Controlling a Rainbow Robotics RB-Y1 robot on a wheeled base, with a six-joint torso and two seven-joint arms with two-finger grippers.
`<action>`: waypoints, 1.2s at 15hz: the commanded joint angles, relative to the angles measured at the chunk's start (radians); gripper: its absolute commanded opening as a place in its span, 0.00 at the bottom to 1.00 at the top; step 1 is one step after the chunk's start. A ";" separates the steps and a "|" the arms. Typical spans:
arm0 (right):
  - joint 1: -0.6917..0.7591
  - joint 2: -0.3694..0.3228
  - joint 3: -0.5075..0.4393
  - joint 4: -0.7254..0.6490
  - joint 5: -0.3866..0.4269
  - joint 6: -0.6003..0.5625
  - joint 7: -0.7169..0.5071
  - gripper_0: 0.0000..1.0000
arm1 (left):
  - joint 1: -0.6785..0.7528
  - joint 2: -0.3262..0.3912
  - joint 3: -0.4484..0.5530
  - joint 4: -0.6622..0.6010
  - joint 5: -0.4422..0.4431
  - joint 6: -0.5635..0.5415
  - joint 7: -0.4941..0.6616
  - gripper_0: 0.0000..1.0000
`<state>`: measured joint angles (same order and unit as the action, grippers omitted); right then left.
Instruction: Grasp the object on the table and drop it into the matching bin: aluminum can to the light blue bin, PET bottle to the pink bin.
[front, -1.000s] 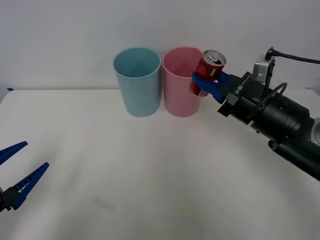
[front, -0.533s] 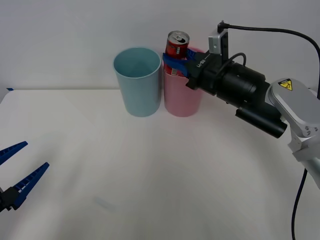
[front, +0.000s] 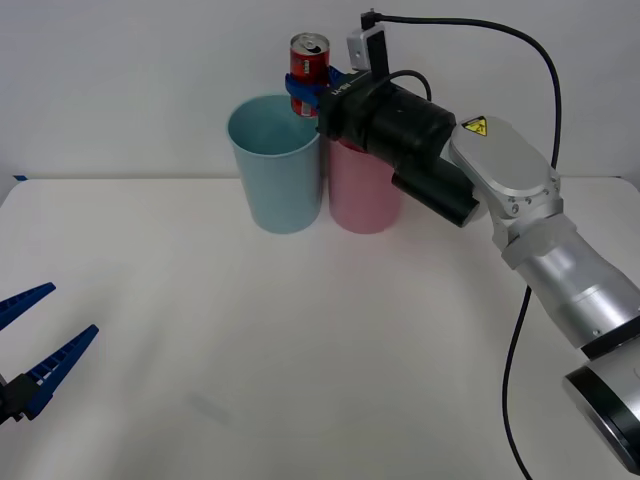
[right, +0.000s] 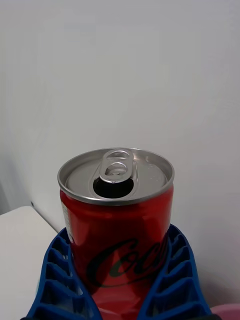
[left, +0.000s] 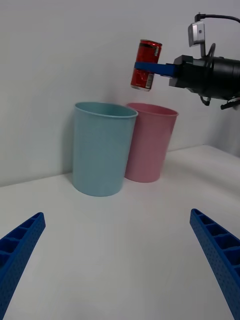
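Observation:
My right gripper (front: 305, 88) is shut on the red aluminum can (front: 308, 62) and holds it upright in the air, above the right part of the light blue bin's (front: 275, 165) rim. The pink bin (front: 362, 190) stands just right of the blue one, partly behind my right arm. In the right wrist view the can (right: 117, 220) sits between the blue fingers (right: 55, 280), silver top and pull-tab up. The left wrist view shows the can (left: 145, 65) held above and between the blue bin (left: 102, 148) and pink bin (left: 149, 142). My left gripper (front: 30, 350) waits open at the table's near left.
The white table (front: 300, 350) stretches wide in front of the two bins, which stand side by side near the back wall. My right arm (front: 500, 200) reaches across the back right, over the pink bin.
My right gripper has carried the can to the left, from beside the pink bin's right rim to above the light blue bin's rim. The left arm has not moved.

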<state>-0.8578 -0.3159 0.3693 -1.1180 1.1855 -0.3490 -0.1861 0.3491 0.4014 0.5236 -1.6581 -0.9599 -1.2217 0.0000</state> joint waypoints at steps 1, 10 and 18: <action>-0.086 0.046 0.060 0.110 -0.035 0.100 0.005 0.00 | 0.000 0.000 0.000 0.000 0.000 0.000 0.000 1.00; -0.227 0.123 0.148 0.306 -0.122 0.216 0.047 0.01 | 0.000 0.000 0.000 0.000 0.000 0.000 0.000 1.00; -0.227 0.113 0.148 0.299 -0.122 0.214 0.062 1.00 | 0.000 0.000 0.000 0.000 0.000 0.000 0.000 1.00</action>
<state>-1.0845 -0.2014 0.5174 -0.8187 1.0631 -0.1344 -0.1247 0.3491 0.4014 0.5236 -1.6581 -0.9599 -1.2217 0.0000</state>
